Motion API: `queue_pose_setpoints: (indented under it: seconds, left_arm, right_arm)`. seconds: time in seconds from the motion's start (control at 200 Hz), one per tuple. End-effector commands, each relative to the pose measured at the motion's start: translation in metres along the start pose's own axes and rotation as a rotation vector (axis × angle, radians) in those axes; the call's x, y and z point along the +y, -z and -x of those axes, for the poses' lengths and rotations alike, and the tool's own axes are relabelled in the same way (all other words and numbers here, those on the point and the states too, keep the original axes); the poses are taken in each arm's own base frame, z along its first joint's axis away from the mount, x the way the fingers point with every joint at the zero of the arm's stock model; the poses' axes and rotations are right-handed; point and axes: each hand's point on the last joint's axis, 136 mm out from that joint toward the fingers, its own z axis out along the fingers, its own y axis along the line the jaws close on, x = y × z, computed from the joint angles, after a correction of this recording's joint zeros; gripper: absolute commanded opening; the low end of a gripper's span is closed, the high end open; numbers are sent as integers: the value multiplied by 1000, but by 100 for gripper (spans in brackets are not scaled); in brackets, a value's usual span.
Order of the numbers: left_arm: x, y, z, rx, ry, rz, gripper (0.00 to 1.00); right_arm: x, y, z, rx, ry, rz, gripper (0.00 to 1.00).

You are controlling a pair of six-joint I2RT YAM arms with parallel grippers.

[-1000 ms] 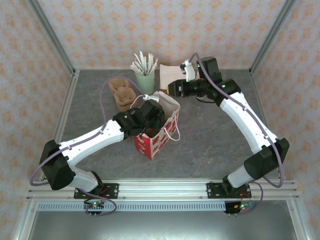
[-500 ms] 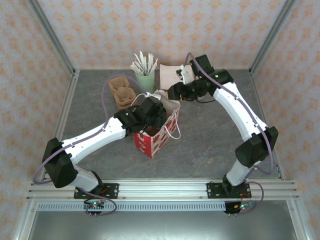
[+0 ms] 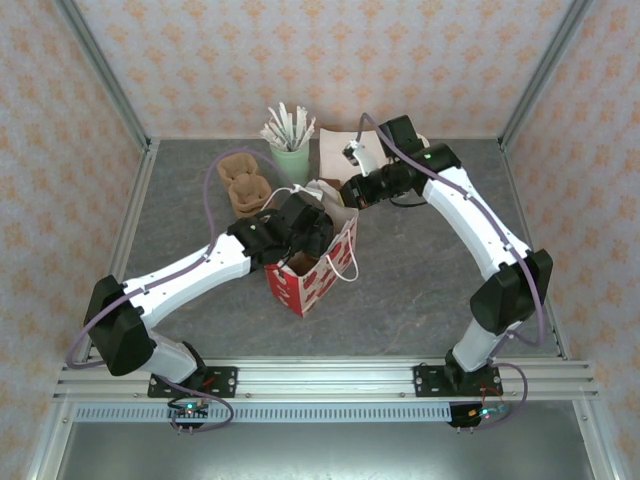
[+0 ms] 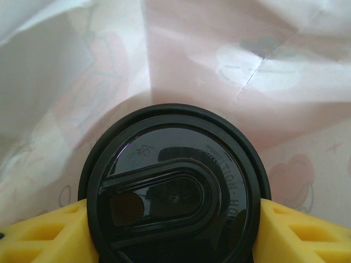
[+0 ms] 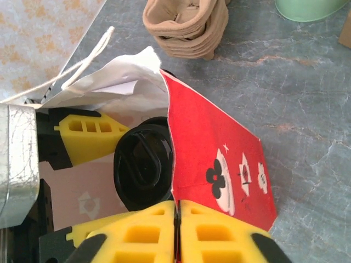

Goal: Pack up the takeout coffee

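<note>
Nearest us, around the middle of the grey marbled table (image 3: 430,270), we saw a red-and-white paper bag (image 3: 318,282) with white cord handles, its mouth open. Inside it the left pincer (image 4: 175,233) gripped the takeout coffee (image 4: 174,183), a small cup under a round black plastic lid, with yellow fingers (image 4: 41,233) pressed against either side. The right pincer (image 5: 175,219) was closed on the top edge of the bag's red wall, just beside the lid. Towards the table's far edge we saw a stack of brown pulp cup carriers (image 3: 243,187), a mint-green cup (image 3: 292,163) of white sticks, and a pale flat square (image 3: 335,143) we could not identify
</note>
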Motion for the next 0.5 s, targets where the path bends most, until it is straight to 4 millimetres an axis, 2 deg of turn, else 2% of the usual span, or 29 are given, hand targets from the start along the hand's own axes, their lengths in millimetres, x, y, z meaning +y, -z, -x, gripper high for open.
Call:
queue_pose_setpoints:
  seconds: [0.0,0.205,0.495]
  left_arm:
    - [-3,13,18,-51,1,-26,64]
    - [-4,22,21,-62,-17,-48,65]
    - [-2,40,17,-91,-66,-67,64]
  right_arm:
    - [11,2,12,-31,94,41,2]
    - [37,11,10,-61,178,144,0]
    - [53,21,11,-113,251,156,0]
